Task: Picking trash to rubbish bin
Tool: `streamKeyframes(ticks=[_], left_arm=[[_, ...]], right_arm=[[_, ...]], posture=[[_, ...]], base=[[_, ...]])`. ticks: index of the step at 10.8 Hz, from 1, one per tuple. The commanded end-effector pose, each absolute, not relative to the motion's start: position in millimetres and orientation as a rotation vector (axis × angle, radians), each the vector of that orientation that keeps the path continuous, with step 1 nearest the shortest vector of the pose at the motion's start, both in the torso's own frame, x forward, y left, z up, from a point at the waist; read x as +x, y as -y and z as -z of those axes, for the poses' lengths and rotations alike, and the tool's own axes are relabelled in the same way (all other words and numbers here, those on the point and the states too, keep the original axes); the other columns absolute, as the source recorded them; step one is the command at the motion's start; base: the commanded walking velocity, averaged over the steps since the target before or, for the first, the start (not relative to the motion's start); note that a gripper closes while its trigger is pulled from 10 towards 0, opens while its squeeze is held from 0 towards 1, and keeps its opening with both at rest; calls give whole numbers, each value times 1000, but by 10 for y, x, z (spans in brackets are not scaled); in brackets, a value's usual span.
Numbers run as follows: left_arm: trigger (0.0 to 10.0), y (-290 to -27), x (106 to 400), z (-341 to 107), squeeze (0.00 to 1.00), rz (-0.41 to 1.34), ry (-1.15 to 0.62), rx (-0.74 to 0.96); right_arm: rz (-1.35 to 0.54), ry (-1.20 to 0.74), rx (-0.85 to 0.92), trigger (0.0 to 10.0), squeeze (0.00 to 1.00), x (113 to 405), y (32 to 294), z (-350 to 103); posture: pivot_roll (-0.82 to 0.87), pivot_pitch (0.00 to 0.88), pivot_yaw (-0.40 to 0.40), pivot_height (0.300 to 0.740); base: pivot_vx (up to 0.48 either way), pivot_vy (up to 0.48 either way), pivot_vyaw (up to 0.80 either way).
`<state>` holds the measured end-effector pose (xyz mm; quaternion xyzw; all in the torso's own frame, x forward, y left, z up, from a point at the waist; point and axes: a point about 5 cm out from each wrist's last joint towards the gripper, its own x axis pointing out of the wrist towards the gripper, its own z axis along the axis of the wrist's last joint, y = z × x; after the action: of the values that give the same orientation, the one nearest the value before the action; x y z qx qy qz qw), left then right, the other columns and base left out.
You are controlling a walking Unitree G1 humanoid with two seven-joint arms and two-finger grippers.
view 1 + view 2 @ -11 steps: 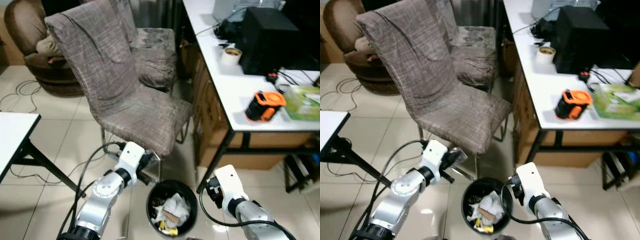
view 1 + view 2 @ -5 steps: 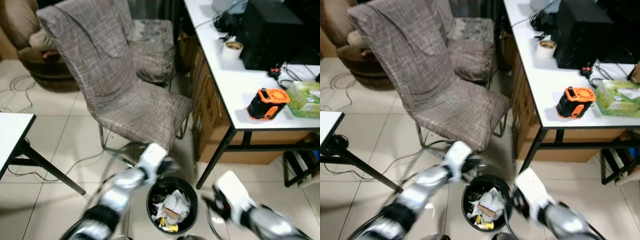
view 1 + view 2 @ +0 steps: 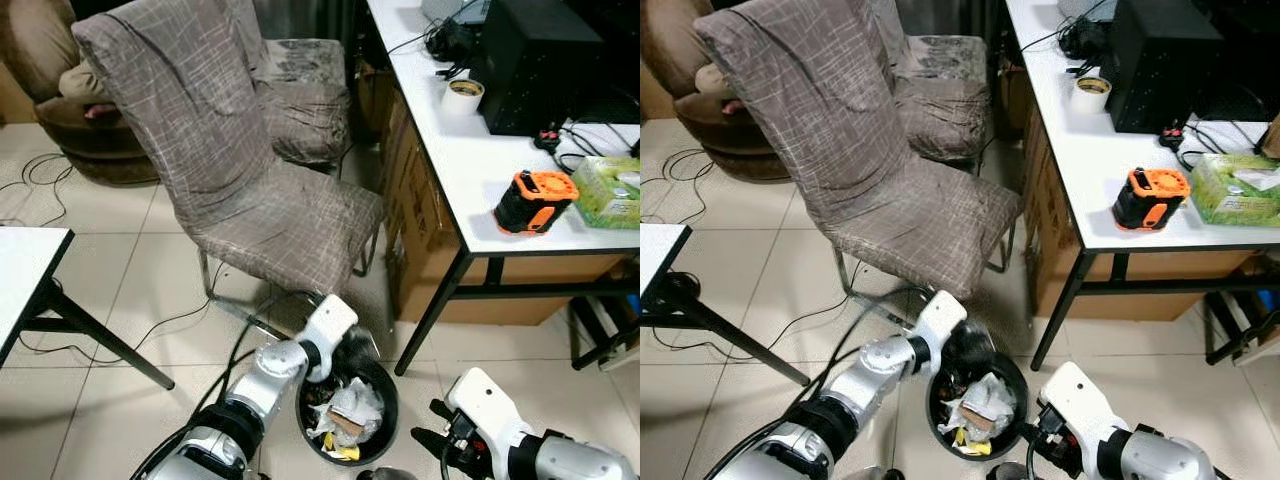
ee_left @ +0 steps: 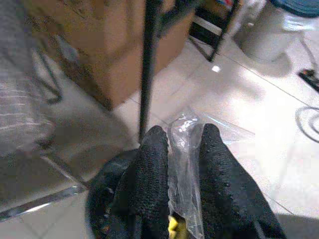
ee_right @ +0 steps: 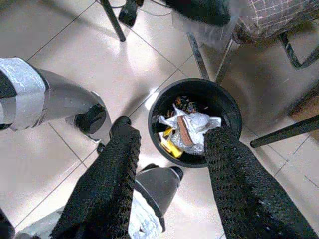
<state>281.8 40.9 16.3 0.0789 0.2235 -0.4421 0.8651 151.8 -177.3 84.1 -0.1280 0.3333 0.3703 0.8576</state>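
Movement since the earlier frames was seen mainly in the left gripper [image 4: 182, 149], which had been carried from beside the chair [image 3: 230, 170] to just over the rim of the black rubbish bin [image 3: 385, 385]. A clear plastic wrapper [image 4: 185, 164] was pinched between its fingers, above the bin's edge. The right gripper [image 5: 169, 144] had been moved beside the bin, its fingers spread apart and holding nothing. Crumpled trash [image 3: 350, 410] was already lying inside the bin.
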Motion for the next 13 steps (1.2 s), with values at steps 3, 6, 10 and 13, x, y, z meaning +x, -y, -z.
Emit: streamKeyframes(ticks=[3, 6, 10, 13], left_arm=[[10000, -359, 2826, -182, 1000, 968, -462, 158], [10000, -331, 2822, -186, 1000, 998, -478, 112], [10000, -447, 2890, -212, 1000, 915, -443, 70], [10000, -1088, 3005, -314, 0, 601, -322, 27]], right_arm=[[-791, -723, -265, 10000, 0, 1499, 1798, -824], [-798, -753, -270, 10000, 0, 1502, 1816, -702], [-772, -756, -290, 10000, 0, 1632, 1763, -482], [-508, -678, -326, 10000, 0, 1875, 1858, -292]], posture=[[-255, 147, 13, 740], [-257, 140, 13, 740], [-249, 110, 23, 740], [-196, 35, 43, 740]], base=[[0, 0, 0], [0, 0, 0], [0, 0, 0], [0, 0, 0]])
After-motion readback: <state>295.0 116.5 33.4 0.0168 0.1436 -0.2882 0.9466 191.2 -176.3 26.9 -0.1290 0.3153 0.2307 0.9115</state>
